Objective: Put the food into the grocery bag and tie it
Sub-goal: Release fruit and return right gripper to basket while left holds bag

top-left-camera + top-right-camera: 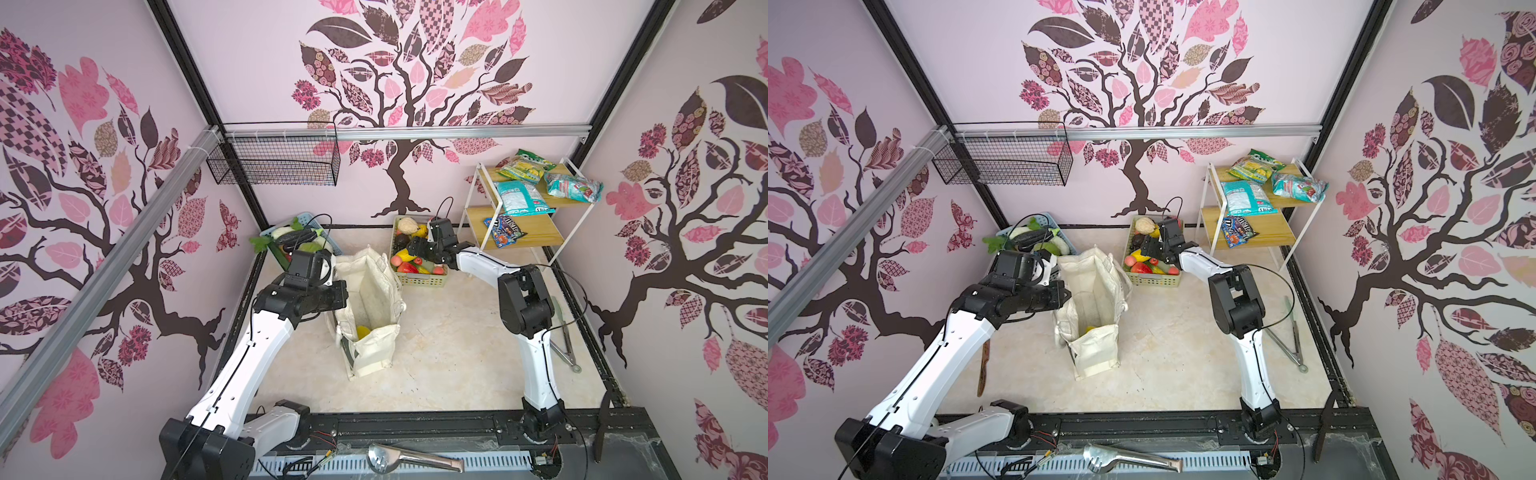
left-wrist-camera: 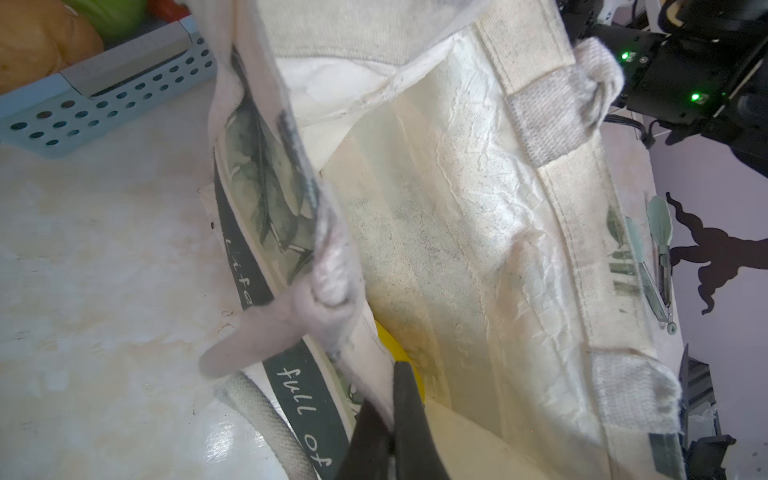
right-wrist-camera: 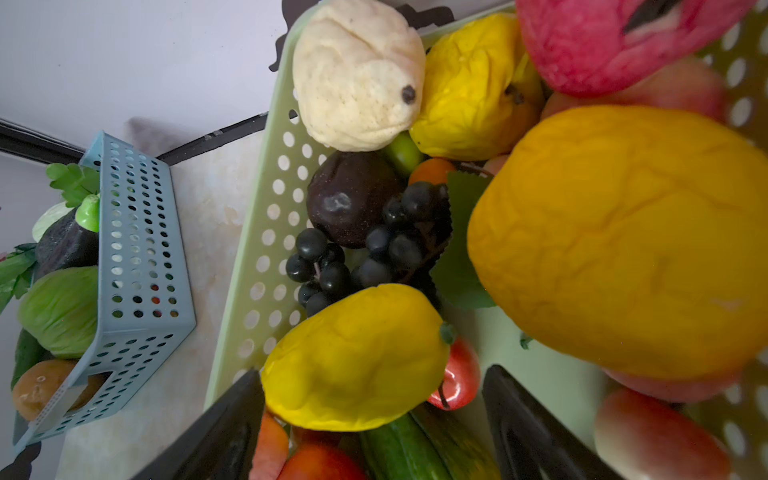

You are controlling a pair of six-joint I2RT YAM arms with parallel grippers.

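Pale pink walls [image 1: 257, 62] with tree decals (pink, brown leaves); white-framed wooden shelf [image 1: 540, 233] against them; cream marbled floor [image 1: 449, 353] below it, black wire basket [image 1: 274, 166] well left of it.

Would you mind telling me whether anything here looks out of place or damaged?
Yes: the bag's inner lining is creased and smudged grey, and metal tongs lie at the table's right edge, unrelated to packing.

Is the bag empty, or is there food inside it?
Not empty. The bag stands open, and one yellow fruit lies at its bottom. Nothing else shows inside.
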